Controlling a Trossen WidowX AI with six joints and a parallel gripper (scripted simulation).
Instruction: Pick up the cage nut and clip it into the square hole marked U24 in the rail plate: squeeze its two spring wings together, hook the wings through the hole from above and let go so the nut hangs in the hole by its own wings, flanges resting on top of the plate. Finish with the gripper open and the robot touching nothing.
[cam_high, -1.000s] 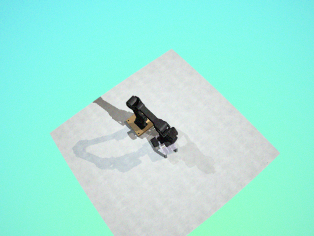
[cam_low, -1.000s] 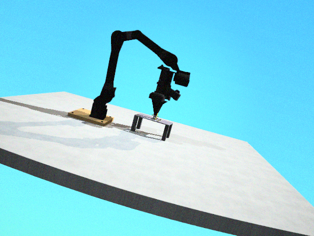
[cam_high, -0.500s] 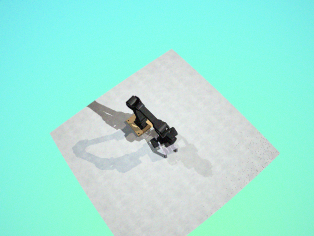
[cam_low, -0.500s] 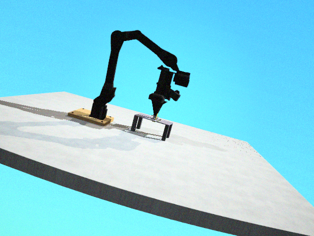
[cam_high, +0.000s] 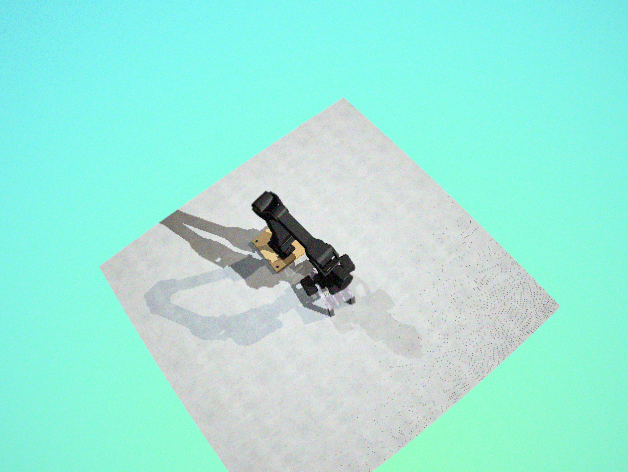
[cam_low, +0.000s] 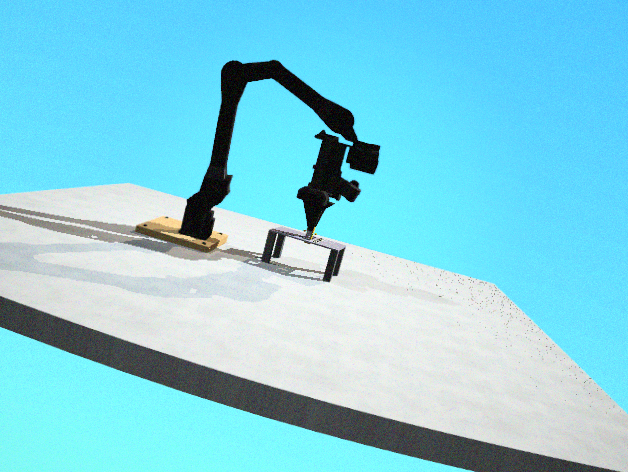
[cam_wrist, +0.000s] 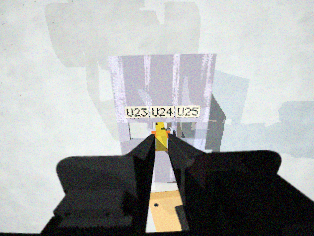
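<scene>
Guiding the cage nut (cam_low: 312, 234) (cam_wrist: 161, 131) down into its hole looks like the step in hand. The gripper (cam_low: 309, 234) (cam_wrist: 160, 137) has its jaws nearly together, pinching the nut between the fingertips. In the wrist view the nut shows as a yellow piece near the middle of the frame, directly below the label U24 (cam_wrist: 161, 112), with the label U23 (cam_wrist: 137, 112) to its left and the label U25 (cam_wrist: 188, 112) to its right. In the exterior view, right of centre, the fingers point down at the top of the rail plate (cam_high: 339, 296) (cam_low: 329, 244) (cam_wrist: 162, 82), which stands raised on dark legs. The top view hides the nut under the arm (cam_high: 299, 228) (cam_low: 294, 91), at the middle of the frame.

How deep the wings sit, and whether either has caught under the edge, I cannot tell from here. The next move probably calls for keeping the squeeze, holding the nut square over the U24 opening and pressing gently until the flanges meet the plate. Only then should the jaws part and the arm lift straight up. Letting go too soon might leave a wing perched on the rim, or tip the nut sideways.
</scene>
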